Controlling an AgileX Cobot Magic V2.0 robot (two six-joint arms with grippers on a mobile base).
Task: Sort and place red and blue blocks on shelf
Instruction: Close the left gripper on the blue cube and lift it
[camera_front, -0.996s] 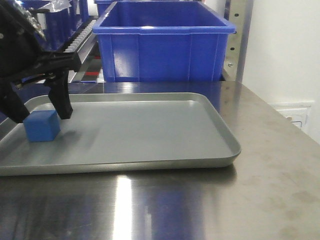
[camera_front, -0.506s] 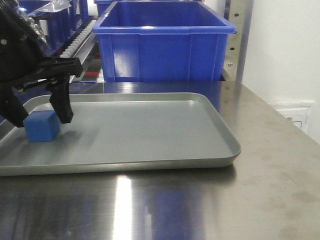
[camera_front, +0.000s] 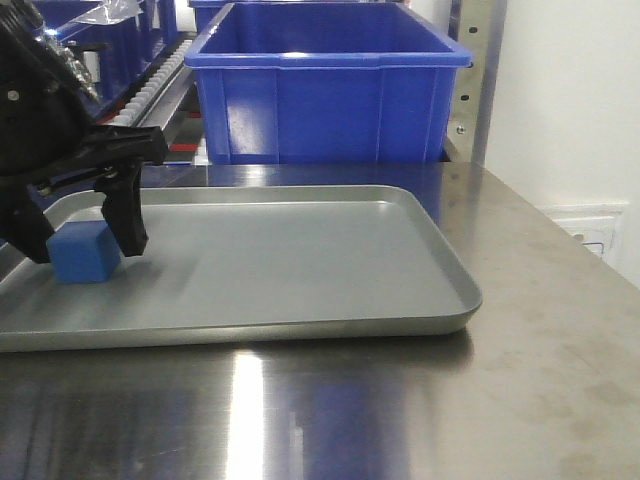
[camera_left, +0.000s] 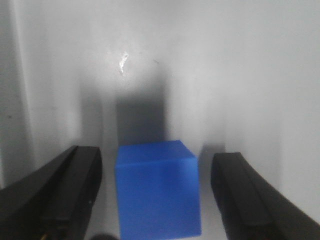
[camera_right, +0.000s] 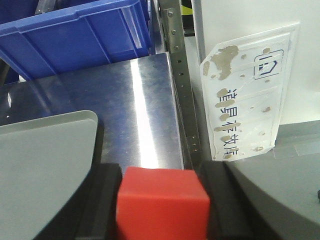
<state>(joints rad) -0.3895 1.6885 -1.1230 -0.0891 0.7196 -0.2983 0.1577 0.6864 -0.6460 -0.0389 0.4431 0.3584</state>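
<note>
- A shiny steel surface (camera_front: 420, 400) carries a shallow grey metal tray (camera_front: 300, 250). A large blue plastic bin (camera_front: 330, 90) and a white wall (camera_front: 570, 100) stand behind.
- The front view shows only the left pincer (camera_front: 85, 245). The right wrist view alone shows the right pincer (camera_right: 162, 210) clamped on a bright red cube (camera_right: 162, 200), with a perforated steel upright (camera_right: 177, 75) beyond.
- The small matte blue cube (camera_left: 157, 192) rests on the tray's left part, between the left pincer's spread fingers, with gaps on both sides.
</note>
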